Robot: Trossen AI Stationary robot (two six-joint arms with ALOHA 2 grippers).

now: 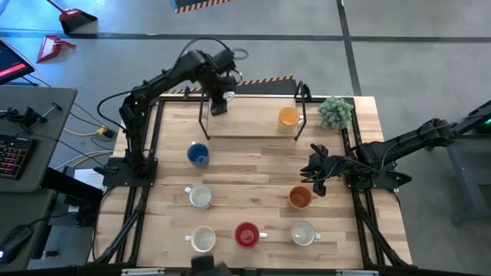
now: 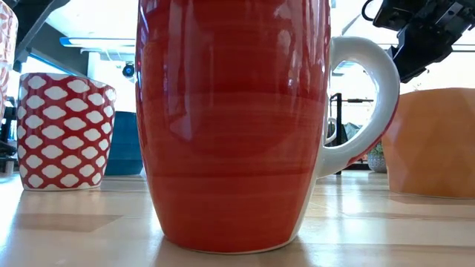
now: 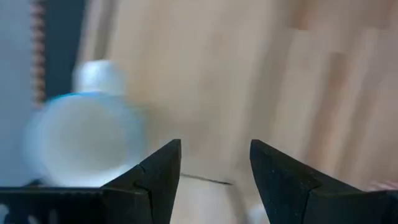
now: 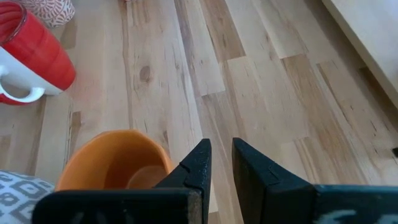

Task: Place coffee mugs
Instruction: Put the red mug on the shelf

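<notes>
- While the left gripper [image 1: 218,105] hangs open and empty at the raised shelf's [image 1: 253,116] left end, the yellow-orange mug [image 1: 288,116] stands upright on its right; the right gripper [image 1: 317,170], fingers narrowly apart, holds nothing above the darker orange mug [image 1: 299,197]
- Low view: red mug [image 2: 234,126] upright, handle pointing right
- Left wrist: spread fingers [image 3: 155,177], blurred pale mug [image 3: 84,140] beyond
- Right wrist: orange mug [image 4: 115,158] empty

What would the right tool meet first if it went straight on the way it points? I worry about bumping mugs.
Probably bare table: the right tool points down at open wood. The orange mug sits just beside that line and the red mug farther off; depth is unclear.
</notes>
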